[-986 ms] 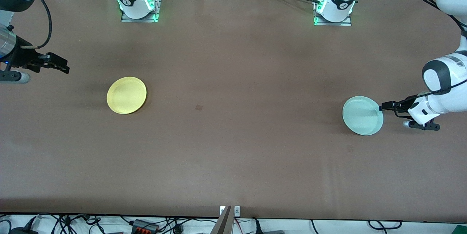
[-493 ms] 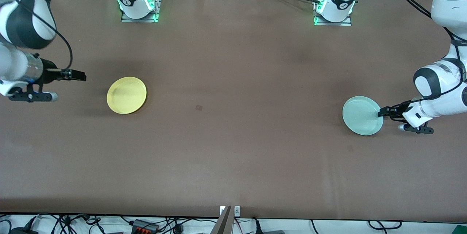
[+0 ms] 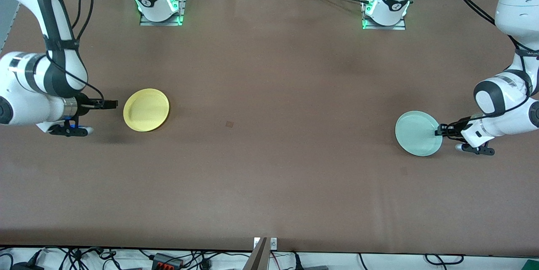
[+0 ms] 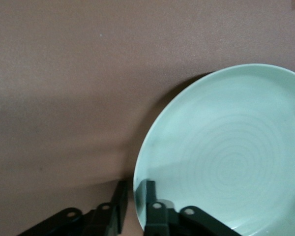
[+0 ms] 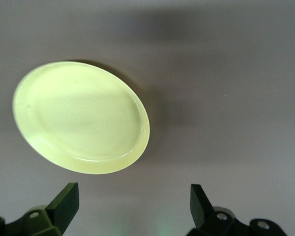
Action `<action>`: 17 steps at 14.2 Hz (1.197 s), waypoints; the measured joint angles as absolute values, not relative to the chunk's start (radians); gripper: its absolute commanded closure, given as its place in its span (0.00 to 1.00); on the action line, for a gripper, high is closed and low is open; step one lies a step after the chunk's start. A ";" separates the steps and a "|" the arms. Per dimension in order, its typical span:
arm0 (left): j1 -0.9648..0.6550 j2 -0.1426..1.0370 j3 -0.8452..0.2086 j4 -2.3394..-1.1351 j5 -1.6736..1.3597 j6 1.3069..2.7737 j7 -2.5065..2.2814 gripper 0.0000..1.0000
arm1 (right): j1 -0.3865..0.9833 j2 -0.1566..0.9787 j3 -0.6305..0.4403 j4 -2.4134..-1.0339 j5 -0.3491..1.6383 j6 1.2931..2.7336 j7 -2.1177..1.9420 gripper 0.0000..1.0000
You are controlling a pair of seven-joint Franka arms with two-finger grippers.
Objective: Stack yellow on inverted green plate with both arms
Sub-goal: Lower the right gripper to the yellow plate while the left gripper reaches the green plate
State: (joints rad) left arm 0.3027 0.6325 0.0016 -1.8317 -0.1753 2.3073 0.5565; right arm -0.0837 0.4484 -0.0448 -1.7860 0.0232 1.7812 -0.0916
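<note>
A: While the green plate [image 3: 418, 138] is being pinched at its rim, which step is counted as in hand?

B: The grasp-for-flip step, judged from the layout. The green plate lies right side up on the counter [image 3: 269, 169] toward the left arm's end, so it has not been inverted yet. The left gripper [image 3: 440, 130] is set at the rim edge that faces the left arm's end. In the left wrist view one finger [image 4: 150, 196] is seen inside the rim and the other outside it, with the jaws drawn nearly together on the rim. It is read as still closing on the green plate.

A: And the right gripper [image 3: 113, 103]?

B: It is held well above the counter, just beside the yellow plate [image 3: 146, 109], at the edge toward the right arm's end, not touching. Its jaws are spread wide in the right wrist view and nothing is held. The yellow plate lies upright toward the right arm's end, well apart from the green one.

A: Next move?

B: A lift and turn-over of the green plate is likely called for, with the rim grip kept firm. A thin rim pinch could slip. The right gripper would then need to be closed on the yellow rim.
</note>
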 measured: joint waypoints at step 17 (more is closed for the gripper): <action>0.110 0.508 -0.065 -1.520 0.127 1.964 0.200 0.99 | -0.089 0.642 -0.044 -1.784 0.033 1.858 -0.141 0.56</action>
